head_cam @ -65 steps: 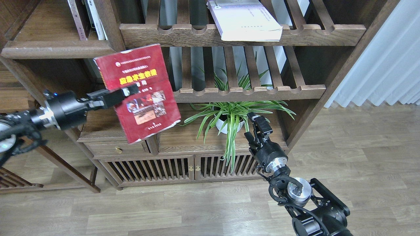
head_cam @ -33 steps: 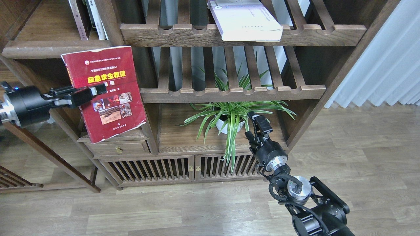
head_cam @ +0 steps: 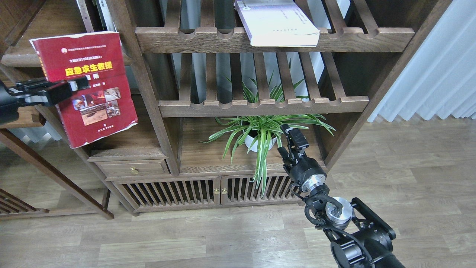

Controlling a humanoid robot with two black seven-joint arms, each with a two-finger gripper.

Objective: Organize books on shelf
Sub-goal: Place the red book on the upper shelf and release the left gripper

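My left gripper (head_cam: 76, 86) is shut on the bright red book (head_cam: 89, 104) with a yellow title and photos, holding it upright in the air at the left, just in front of the dark-brown flat shelf board (head_cam: 22, 59). The thick white/pale lavender book (head_cam: 279, 24) lies flat on the upper slatted rack. A few upright book spines (head_cam: 106, 15) stand on the flat shelf at the top left; the maroon one is not clearly seen. My right gripper (head_cam: 293, 136) is low at the centre right, near the plant, holding nothing; its fingers look close together.
A potted spider plant (head_cam: 260, 134) stands in the lower compartment beside my right gripper. Slatted racks (head_cam: 260, 106) with scalloped rails fill the middle. A drawer (head_cam: 134, 169) and slatted cabinet doors sit below. A white curtain (head_cam: 438, 74) hangs at the right. The floor is wood.
My left gripper has carried the red book leftward and upward, from in front of the middle upright to the left shelf. The right arm has barely moved.
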